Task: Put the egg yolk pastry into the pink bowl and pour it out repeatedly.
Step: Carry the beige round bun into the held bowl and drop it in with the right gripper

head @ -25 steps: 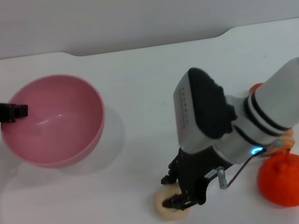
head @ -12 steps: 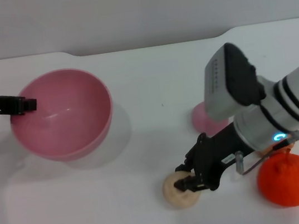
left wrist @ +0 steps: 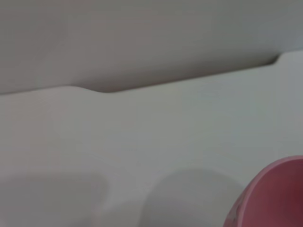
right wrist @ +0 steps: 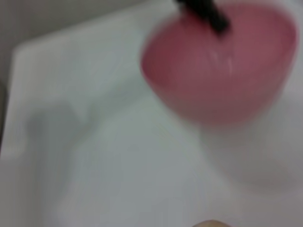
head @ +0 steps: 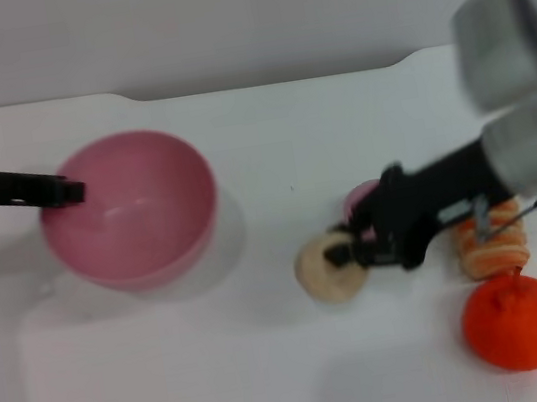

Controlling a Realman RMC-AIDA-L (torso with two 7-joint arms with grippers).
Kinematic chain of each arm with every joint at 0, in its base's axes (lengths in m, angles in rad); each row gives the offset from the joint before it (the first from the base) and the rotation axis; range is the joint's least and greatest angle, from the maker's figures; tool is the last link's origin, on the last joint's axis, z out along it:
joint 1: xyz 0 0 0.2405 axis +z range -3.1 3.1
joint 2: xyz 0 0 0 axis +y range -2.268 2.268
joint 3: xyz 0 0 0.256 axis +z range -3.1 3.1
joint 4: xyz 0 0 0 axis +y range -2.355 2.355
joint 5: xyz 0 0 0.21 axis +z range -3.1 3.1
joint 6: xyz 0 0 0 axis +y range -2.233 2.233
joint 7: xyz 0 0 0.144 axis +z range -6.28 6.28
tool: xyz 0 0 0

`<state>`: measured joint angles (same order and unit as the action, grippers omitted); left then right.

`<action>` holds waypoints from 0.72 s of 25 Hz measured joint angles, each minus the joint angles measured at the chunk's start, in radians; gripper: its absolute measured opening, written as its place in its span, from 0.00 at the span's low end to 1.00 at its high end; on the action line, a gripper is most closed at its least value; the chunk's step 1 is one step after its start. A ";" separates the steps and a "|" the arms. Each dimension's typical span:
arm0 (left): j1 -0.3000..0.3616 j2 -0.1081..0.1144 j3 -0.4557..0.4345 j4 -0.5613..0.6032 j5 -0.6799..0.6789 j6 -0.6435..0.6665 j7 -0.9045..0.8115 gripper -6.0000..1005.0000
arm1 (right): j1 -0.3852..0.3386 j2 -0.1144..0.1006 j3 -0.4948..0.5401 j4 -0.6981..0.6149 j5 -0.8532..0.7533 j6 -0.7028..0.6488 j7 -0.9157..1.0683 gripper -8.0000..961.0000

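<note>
Open white bench (head: 272, 362) between the pink bowl (head: 135, 221) and the egg yolk pastry (head: 327, 269). Bowl's left rim taken by the left tool (head: 70, 192). Crowded on the right: right tool (head: 352, 249) at the pastry, a small pink dome (head: 359, 198) just behind, a ridged orange roll (head: 492, 243) and an orange ball (head: 514, 321) close together. Near bench edge bare.
</note>
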<state>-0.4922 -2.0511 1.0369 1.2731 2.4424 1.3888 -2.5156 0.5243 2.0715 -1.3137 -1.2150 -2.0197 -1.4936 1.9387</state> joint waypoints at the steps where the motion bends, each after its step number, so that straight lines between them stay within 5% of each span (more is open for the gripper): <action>1: -0.011 -0.001 0.010 -0.018 0.000 -0.003 0.000 0.01 | -0.001 0.000 0.031 -0.025 0.032 -0.022 -0.013 0.23; 7: -0.054 -0.010 0.159 -0.071 -0.030 -0.048 -0.011 0.01 | 0.010 0.000 0.094 -0.121 0.137 -0.034 -0.036 0.20; 12: -0.079 -0.012 0.263 -0.078 -0.111 -0.073 -0.014 0.01 | 0.065 0.000 0.027 -0.083 0.095 0.013 -0.033 0.15; 18: -0.097 -0.012 0.283 -0.080 -0.125 -0.081 -0.014 0.01 | 0.075 0.005 -0.056 -0.065 0.035 0.090 0.002 0.16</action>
<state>-0.5891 -2.0630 1.3201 1.1935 2.3178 1.3082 -2.5295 0.5991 2.0763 -1.3692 -1.2801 -1.9850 -1.4039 1.9405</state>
